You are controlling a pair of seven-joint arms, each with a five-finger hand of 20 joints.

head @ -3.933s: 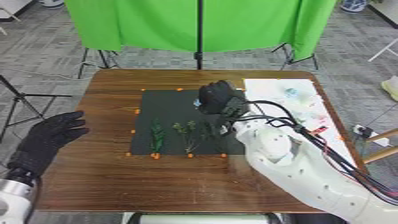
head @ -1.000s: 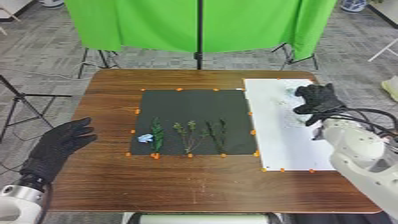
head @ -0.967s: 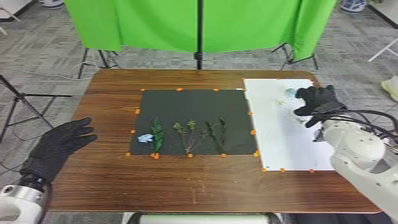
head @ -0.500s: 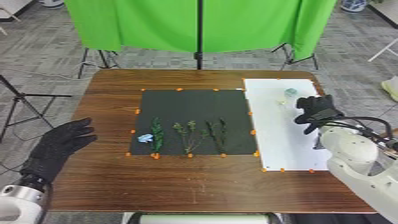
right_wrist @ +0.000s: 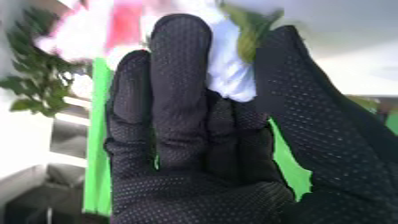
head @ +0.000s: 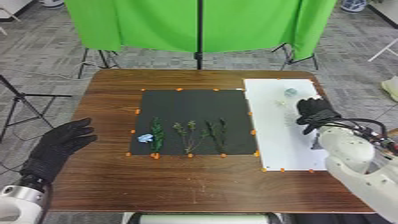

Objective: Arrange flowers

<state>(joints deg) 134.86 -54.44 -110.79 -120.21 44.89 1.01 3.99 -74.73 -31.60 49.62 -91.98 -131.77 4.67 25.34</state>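
Observation:
My right hand [head: 315,111] is over the right part of the white sheet [head: 280,142], fingers extended and thumb apart. In the right wrist view, a pale blue-white flower [right_wrist: 229,65] shows between the straight fingers and thumb of my right hand [right_wrist: 182,100]; contact is unclear. A pink-and-white flower [right_wrist: 107,25] lies beyond the fingers. On the black mat [head: 191,102] lie a light blue flower [head: 145,138], a leafy green stem [head: 157,137], a branching sprig [head: 189,137] and dark green stems [head: 218,136]. A pale blue-green flower [head: 290,92] rests on the sheet. My left hand [head: 62,142] is open at the left edge.
Orange markers [head: 179,89] line the mat and sheet. The wooden table [head: 195,185] extends in front of the mat. Behind it stand a green curtain [head: 200,25] and a dark pole [head: 199,57].
My right hand has come from above the mat across to the white sheet, then slightly toward the near edge. The light blue flower now shows beside the leafy stem. My left hand has shifted slightly.

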